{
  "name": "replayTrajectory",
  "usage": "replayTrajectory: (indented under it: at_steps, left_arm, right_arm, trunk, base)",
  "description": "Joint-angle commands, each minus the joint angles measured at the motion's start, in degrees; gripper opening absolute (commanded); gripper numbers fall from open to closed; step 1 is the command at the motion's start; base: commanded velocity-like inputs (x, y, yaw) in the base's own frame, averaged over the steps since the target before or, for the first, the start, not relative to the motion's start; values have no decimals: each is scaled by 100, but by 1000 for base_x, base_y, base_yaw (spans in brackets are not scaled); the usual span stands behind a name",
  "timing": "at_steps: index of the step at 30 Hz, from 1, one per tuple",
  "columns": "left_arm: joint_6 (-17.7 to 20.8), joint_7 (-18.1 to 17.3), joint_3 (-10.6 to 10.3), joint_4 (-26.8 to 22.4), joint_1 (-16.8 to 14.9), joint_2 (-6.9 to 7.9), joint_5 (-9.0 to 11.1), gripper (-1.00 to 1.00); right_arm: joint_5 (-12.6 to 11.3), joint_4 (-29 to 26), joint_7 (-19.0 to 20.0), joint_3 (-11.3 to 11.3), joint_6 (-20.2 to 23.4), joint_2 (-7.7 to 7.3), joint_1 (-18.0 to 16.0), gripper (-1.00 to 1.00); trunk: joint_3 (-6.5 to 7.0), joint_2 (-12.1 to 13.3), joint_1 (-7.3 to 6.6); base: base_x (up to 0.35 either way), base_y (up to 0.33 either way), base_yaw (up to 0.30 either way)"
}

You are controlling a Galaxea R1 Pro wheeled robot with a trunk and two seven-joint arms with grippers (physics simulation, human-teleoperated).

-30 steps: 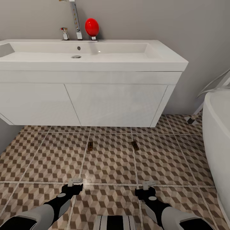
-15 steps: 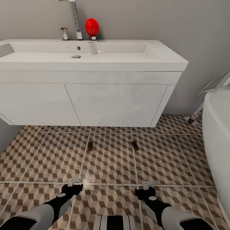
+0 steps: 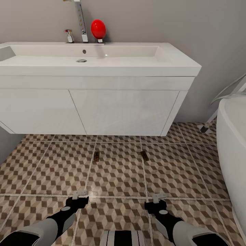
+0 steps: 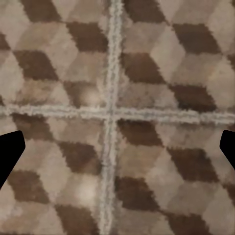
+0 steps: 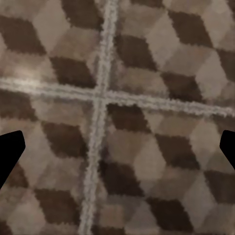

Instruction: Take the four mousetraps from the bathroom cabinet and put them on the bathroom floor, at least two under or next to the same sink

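Cube-pattern bathroom floor (image 3: 116, 171) fills the head view, with two mousetraps (image 3: 96, 156) (image 3: 144, 155) lying flat near the front of the white sink (image 3: 102, 58) vanity, well apart from each other. Left gripper (image 3: 80, 195) and right gripper (image 3: 159, 198) hang low over the tiles, both empty. Left wrist view: fingertips (image 4: 10, 154) spread wide over a grout cross. Right wrist view: same deal, fingertips (image 5: 10, 154) wide apart, nothing held.

The bathroom floor (image 3: 116, 174) is cube-patterned tile. Two mousetraps (image 3: 96, 156) (image 3: 144, 155) lie flat on it, just before the sink (image 3: 102, 61).
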Motion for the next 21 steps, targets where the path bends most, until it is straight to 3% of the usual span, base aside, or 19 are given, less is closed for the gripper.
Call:
replayTrajectory:
  at_steps: [1,9,21]
  left_arm:
    - [-17,12,-51,2,-2,1,51,100]
    - [-17,17,-49,-3,-2,10,51,100]
    - [-17,21,-42,-4,-1,20,60,100]
  right_arm:
    - [13,8,-34,40,-8,2,-3,100]
    - [12,6,-34,40,-8,2,-4,100]
    - [13,8,-34,40,-8,2,-3,100]
  trunk:
    - [-4,-1,-1]
    - [-4,-1,-1]
    - [-4,-1,-1]
  base:
    - [0,0,0]
    - [40,0,0]
    - [261,0,0]
